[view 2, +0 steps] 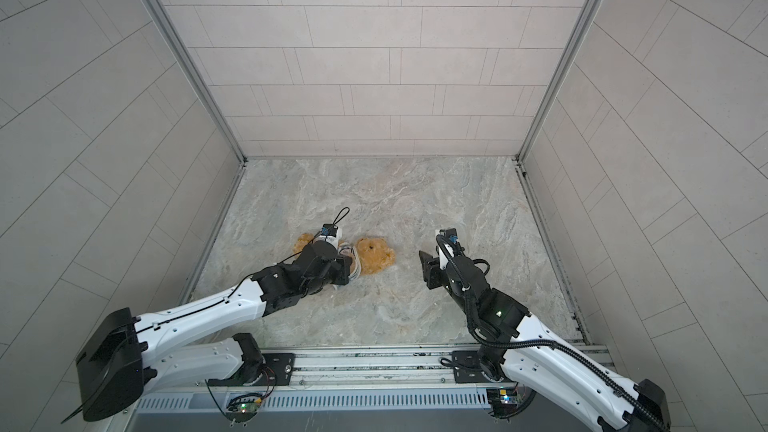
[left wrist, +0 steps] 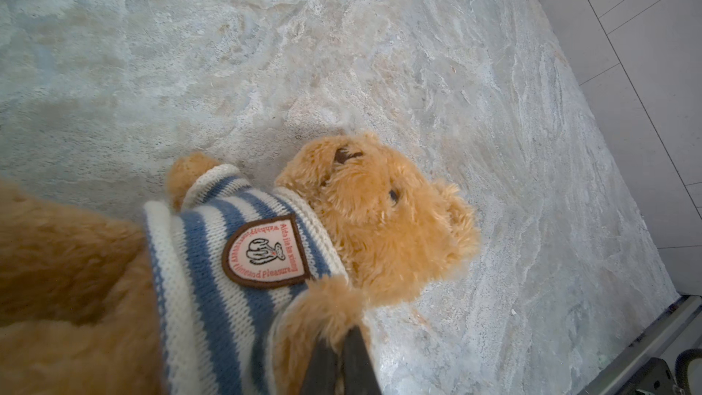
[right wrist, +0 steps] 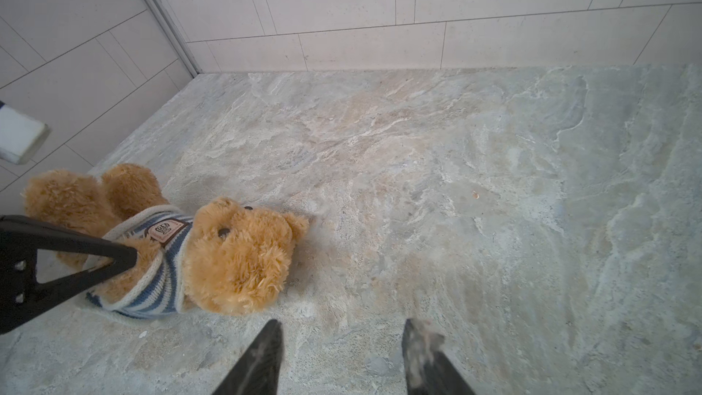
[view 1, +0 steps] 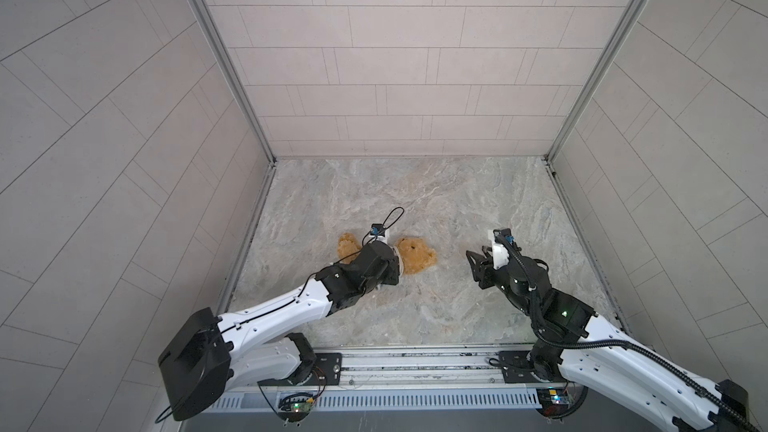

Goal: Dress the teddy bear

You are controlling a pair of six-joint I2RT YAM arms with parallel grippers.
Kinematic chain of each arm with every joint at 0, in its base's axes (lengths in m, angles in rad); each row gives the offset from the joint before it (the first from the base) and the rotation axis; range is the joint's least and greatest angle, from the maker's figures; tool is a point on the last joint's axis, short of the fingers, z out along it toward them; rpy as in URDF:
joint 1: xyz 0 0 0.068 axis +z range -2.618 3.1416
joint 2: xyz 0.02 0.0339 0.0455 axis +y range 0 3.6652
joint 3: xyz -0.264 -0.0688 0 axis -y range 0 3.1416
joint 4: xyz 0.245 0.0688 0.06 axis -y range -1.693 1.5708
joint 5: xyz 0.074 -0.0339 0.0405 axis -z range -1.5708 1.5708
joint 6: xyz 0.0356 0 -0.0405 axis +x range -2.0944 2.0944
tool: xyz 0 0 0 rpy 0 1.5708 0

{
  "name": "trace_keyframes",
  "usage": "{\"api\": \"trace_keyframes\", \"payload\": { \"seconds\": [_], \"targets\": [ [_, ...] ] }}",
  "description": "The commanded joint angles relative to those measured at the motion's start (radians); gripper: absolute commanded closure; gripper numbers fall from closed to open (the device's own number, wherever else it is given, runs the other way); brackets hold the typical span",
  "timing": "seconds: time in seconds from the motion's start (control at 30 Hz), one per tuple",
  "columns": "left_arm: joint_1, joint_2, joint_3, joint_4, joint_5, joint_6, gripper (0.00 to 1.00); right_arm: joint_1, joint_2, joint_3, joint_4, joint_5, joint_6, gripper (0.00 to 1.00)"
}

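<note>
Blue-and-white knit already covers the chest of the teddy bear (left wrist: 380, 222), which lies face and badge (left wrist: 262, 252) up on the stone-look table (right wrist: 456, 184). Its head points away from my left fingertips.

The left gripper (left wrist: 342, 340) is pressed shut. Its tips meet right at the paw that pokes from the nearer sleeve of the striped shirt (left wrist: 197, 260). Whether they have nipped fur, cuff or nothing at all I cannot tell. The right gripper (right wrist: 343, 322) is about half spread and empty, with only bare table between its fingers. The bear lies well off to one side of them.

My main worry is that nothing anchors the bear. If I tug with the left fingers, I expect the whole toy to slide or roll across that smooth top (plush weighs next to nothing) rather than the shirt settling. If the tips do hold the cuff, a pull away from the body could draw the sleeve back over the paw. If they hold only fur, they will likely slip off.

The hem lies fairly flat by the tops of the legs with the belly covered, so it may not need drawing down. A fingertip could also catch in the loose loops of the knit on the way out. Bringing the right fingers across carelessly could knock the head and twist the collar.
</note>
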Motion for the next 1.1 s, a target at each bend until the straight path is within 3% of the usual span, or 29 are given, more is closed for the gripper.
{"api": "trace_keyframes", "payload": {
  "seconds": [0.0, 0.17, 0.47, 0.93, 1.07],
  "targets": [
    [-0.043, 0.001, -0.022, -0.005, -0.039, -0.052, 0.99, -0.014, -0.004, -0.003, 0.001, -0.027, 0.064, 0.44],
    [-0.093, -0.005, -0.050, -0.030, -0.077, -0.079, 0.96, -0.052, 0.017, 0.004, -0.001, -0.072, 0.064, 0.43],
    [-0.130, -0.079, -0.149, -0.002, -0.086, -0.118, 0.80, -0.070, 0.148, 0.031, 0.065, -0.137, 0.069, 0.43],
    [-0.166, -0.132, -0.268, 0.037, -0.090, -0.175, 0.78, -0.071, 0.386, 0.077, 0.250, -0.283, 0.107, 0.38],
    [-0.167, -0.166, -0.253, 0.027, -0.069, -0.154, 0.74, -0.070, 0.478, 0.113, 0.256, -0.346, 0.105, 0.38]
  ]
}}
